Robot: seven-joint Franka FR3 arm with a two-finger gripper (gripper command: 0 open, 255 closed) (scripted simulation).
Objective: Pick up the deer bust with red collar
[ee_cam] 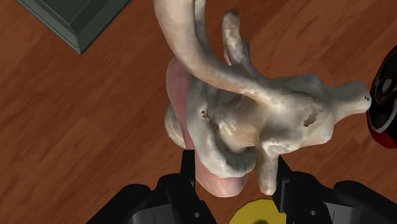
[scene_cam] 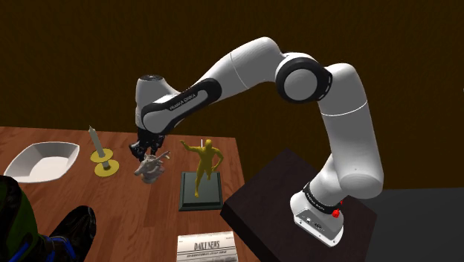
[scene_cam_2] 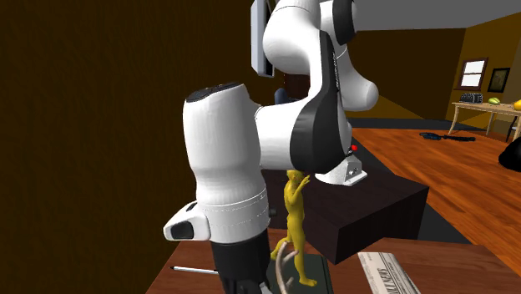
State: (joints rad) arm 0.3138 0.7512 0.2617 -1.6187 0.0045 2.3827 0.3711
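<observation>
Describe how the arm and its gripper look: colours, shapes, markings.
The arm is made of rounded, glossy white shells with dark joints. A black band on the forearm carries small white lettering. A small red spot sits on its white base. The gripper is all black, with two slim, flat fingers.

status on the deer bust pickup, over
gripper shut on deer bust, clasping it on both sides. Bust sits on the wooden table, not yet lifted. candlestick and gold figurine flank it, both apart.
</observation>
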